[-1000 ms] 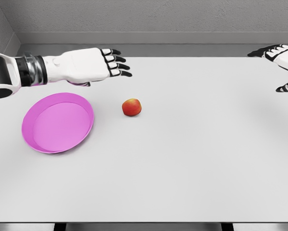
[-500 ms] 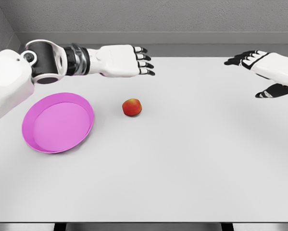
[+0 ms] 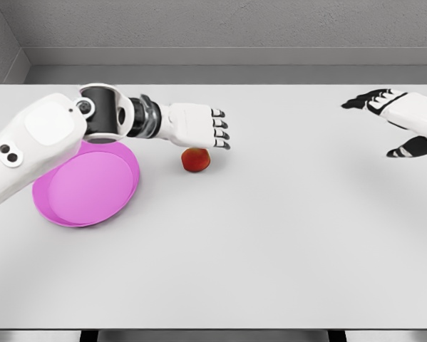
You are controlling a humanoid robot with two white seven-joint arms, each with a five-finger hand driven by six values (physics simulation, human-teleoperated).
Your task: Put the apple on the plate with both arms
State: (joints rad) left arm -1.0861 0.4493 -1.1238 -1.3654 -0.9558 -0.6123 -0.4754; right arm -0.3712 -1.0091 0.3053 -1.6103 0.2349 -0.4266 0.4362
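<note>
Red apple now directly under lowered left hand, fingers spread.

The left arm is a smooth white shell with two small dark dots near the shoulder-side edge, then a black elbow joint and a ribbed grey-and-black cuff. Each robot hand, left and right, is white with black finger segments and tips.
</note>
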